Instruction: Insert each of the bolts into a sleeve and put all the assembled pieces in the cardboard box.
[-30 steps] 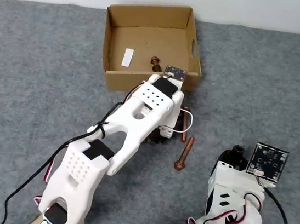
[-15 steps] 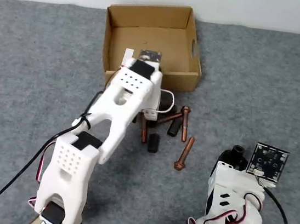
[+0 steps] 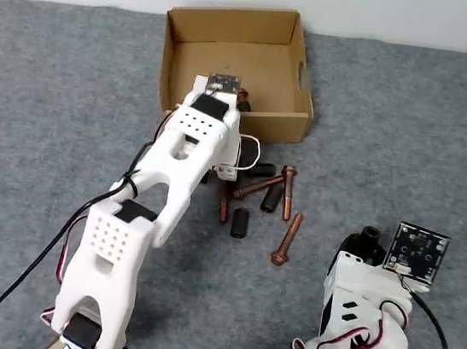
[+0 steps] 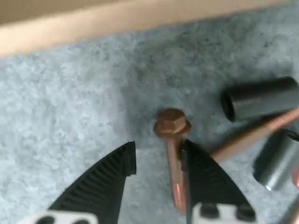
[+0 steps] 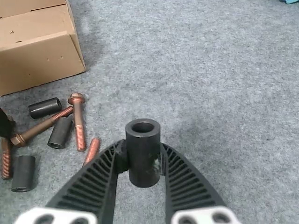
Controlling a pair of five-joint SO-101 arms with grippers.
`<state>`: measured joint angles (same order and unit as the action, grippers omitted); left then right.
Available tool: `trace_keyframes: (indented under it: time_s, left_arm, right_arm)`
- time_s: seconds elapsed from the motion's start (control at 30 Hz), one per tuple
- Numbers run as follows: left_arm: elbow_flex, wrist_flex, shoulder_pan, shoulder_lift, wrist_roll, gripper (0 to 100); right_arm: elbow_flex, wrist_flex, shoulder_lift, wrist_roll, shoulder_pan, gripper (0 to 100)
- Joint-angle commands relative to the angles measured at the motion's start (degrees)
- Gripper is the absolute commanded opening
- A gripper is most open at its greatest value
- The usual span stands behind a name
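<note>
- Over the last second the left gripper [image 4: 156, 151] is swinging leftward along the front wall of the brown open-topped cardboard box [image 3: 278, 126]. In doing so it is uncovering the scattered pile on the grey carpet.
- It is now hanging with its jaws apart over a copper-coloured hex-head bolt [image 4: 174, 163]. The shaft is lying between the jaws, close against one of them, and the head is pointing toward the box wall.
- That is reading as the start of a fresh pick. One assembled piece [image 3: 243, 99] is already sitting inside the box, while several loose bolts and sleeves are still waiting outside.
- The right gripper [image 5: 142, 156] is staying put and clamping a black cylindrical sleeve [image 5: 142, 154] upright, bore upward, well apart from the pile. It is probably waiting to receive that bolt.
- Writing: a white slip [image 3: 200, 82] is peeking out on the box floor, and nothing on it is showing as legible. The black camera board [image 3: 417, 250] is carrying marks too small to read.
</note>
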<state>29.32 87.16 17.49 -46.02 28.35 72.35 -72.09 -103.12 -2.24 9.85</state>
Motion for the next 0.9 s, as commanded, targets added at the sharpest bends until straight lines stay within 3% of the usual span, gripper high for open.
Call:
trace_keyframes:
  time_s: [0.0, 0.13, 0.23, 0.5, 0.7, 0.87]
  left_arm:
    - [2.9, -1.5, -0.2, -1.9, -0.4, 16]
    - [7.1, -1.4, -0.6, -5.3, -0.4, 13]
    - [10.3, -0.7, -0.6, -5.9, -0.4, 0]
    - [24.6, 13.6, 1.6, -5.3, 1.6, 0]
    - [20.2, 13.5, 5.0, 10.9, 1.3, 0]
    - [5.8, 13.2, 9.1, 28.0, 1.2, 0]
  right_arm:
    - [-1.6, -0.1, -0.4, 0.5, 0.5, 0.9]
    - [-1.0, -0.1, -0.4, 0.6, 0.5, 0.9]
    - [-1.0, -0.1, -0.4, 0.6, 0.5, 0.9]
    - [-3.6, -0.8, -0.4, 0.6, 0.5, 0.9]
    - [-8.8, -10.7, -0.4, 0.5, -4.2, 0.8]
    - [-10.7, -12.9, -0.4, 0.6, -5.1, 0.8]
